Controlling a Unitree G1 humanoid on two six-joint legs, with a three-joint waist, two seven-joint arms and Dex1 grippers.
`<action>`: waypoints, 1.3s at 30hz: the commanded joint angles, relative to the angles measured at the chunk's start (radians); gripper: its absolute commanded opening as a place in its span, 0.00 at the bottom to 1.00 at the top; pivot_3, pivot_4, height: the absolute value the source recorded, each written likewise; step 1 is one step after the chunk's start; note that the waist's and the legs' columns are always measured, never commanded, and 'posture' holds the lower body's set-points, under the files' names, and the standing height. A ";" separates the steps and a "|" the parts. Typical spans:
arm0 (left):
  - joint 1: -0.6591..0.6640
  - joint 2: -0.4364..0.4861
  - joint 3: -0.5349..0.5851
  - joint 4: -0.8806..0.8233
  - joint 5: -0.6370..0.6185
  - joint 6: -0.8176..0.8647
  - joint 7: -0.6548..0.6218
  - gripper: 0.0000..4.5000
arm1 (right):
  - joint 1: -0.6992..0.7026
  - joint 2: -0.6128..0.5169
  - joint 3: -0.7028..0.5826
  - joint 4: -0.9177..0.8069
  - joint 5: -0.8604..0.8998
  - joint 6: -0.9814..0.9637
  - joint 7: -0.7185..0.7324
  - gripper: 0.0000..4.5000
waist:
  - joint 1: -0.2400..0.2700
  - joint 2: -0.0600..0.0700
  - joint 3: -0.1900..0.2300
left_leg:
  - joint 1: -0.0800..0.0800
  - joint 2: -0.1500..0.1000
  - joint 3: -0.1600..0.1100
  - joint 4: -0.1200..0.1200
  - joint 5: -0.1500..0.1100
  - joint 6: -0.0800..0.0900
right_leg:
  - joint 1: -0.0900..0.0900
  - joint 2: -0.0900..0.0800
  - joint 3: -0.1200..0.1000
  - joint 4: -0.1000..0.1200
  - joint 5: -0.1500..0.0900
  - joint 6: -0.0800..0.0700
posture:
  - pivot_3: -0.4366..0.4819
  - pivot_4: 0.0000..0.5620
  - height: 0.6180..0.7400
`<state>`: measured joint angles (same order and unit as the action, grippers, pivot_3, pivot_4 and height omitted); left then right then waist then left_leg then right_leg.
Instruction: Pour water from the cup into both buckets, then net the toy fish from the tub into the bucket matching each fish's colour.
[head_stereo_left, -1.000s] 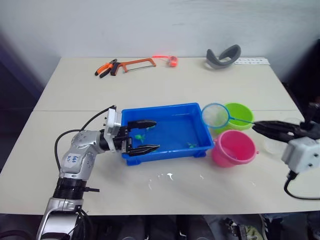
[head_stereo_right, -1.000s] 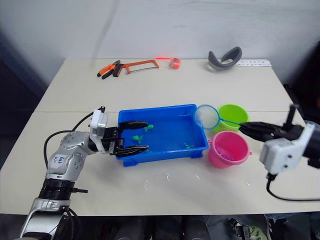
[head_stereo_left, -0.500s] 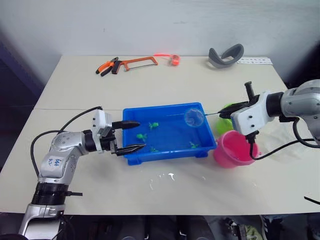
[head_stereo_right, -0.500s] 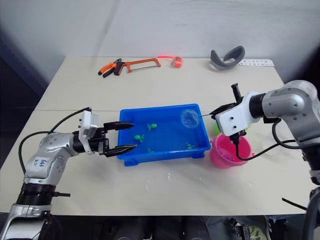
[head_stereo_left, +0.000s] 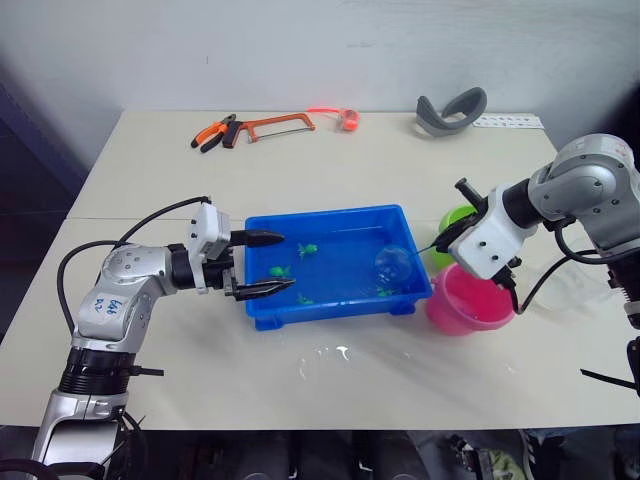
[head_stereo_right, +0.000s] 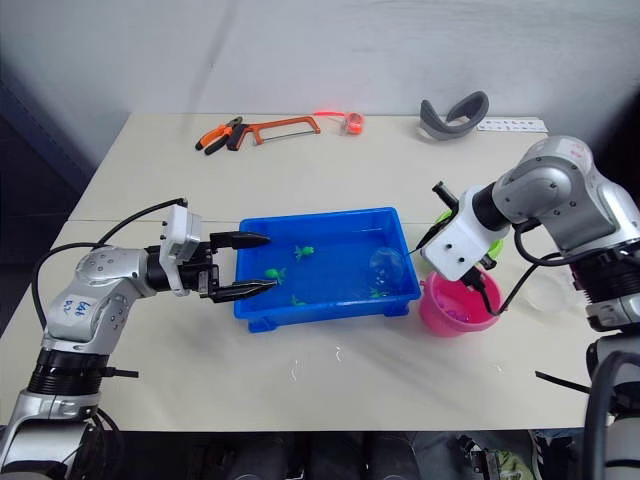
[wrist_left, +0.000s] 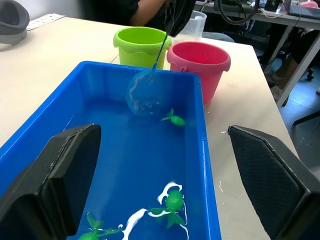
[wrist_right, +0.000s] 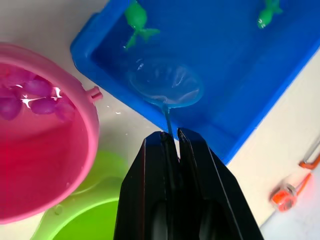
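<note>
Netting a green fish from the tub (head_stereo_left: 335, 262).

Right gripper (wrist_right: 170, 137) pinched tight on the net (head_stereo_left: 392, 266), dipped in the tub beside a green fish (wrist_left: 173, 119). Left gripper (head_stereo_left: 262, 263) spread wide by the tub's edge, holding nothing. Next, probably: scoop under the fish, lift over to the green bucket (wrist_left: 140, 44).

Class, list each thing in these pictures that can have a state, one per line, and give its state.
Left hand: open, holding nothing, at the tub's left end.
Right hand: shut on the net's handle.
Net: hoop lowered into the tub.
Tub: holds water and green fish.
Pink bucket: upright, pink fish inside.
Green bucket: upright.
Cup: upright to the right of the buckets.
</note>
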<state>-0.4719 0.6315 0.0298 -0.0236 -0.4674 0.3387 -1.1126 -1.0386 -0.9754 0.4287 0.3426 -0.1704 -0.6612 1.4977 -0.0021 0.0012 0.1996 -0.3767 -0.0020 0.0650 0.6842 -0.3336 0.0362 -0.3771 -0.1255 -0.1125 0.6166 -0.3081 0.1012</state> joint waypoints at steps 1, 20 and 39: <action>-0.001 -0.003 0.010 -0.039 -0.014 0.000 0.007 0.98 | -0.013 -0.002 -0.005 -0.027 0.007 0.024 0.040 0.00 | 0.000 0.000 0.000 | 0.000 0.000 0.000 0.000 0.000 0.000 | 0.000 0.000 0.000 0.000 0.000 0.000 | 0.48 0.27 1.00; 0.093 0.009 0.055 -0.129 -0.052 0.030 0.051 0.98 | 0.119 0.040 -0.035 -0.262 0.154 0.500 0.106 0.00 | 0.000 0.000 0.000 | 0.000 0.000 0.000 0.000 0.000 0.000 | 0.000 0.000 0.000 0.001 0.000 0.000 | 0.48 0.27 1.00; 0.122 0.024 0.077 -0.110 -0.049 0.020 0.058 0.98 | 0.211 0.148 -0.176 -0.217 0.297 0.985 -0.037 0.00 | 0.000 0.000 0.000 | 0.000 0.000 0.000 0.000 0.000 0.000 | 0.000 0.000 0.000 0.001 0.000 0.000 | 0.48 0.27 1.00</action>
<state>-0.3538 0.6430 0.0783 -0.1147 -0.5011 0.3697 -1.0499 -0.8142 -0.8303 0.2932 0.1299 0.0961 0.2965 1.4666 -0.0017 0.0012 0.1996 -0.3763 -0.0019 0.0646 0.6842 -0.3334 0.0358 -0.3772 -0.1260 -0.1125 0.6178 -0.3081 0.1012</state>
